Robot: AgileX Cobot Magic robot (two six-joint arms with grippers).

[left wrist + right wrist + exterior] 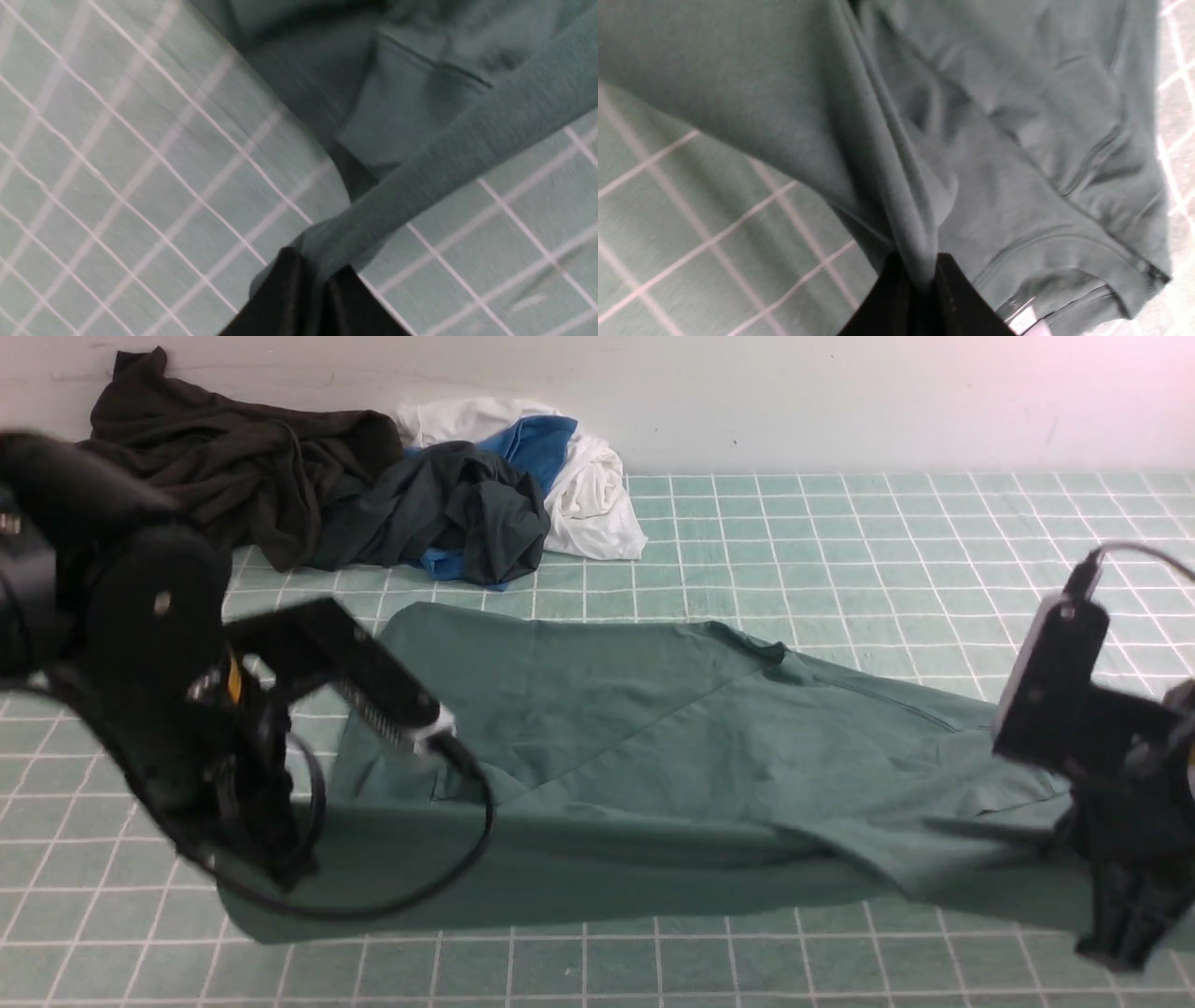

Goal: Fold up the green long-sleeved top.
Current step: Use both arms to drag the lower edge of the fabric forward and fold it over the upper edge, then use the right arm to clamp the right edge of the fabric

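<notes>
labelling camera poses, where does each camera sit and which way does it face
Front: on the robot, facing forward over the green long-sleeved top to the clothes pile; left arm and right arm show.
Left wrist: on that arm, looking down at the left gripper pinching it.
Right wrist: likewise, right gripper pinching it.
All share the top.

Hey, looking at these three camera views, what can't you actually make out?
- Front view: the left arm hides where the left gripper pinches the green top; that shows only in the left wrist view.
- Right wrist view: the white neck label is cut off by the frame edge, unreadable.
- Left wrist view: motion blur smears the checked cloth.
- Front view: the clothes pile is bunched; garment count unclear.
</notes>
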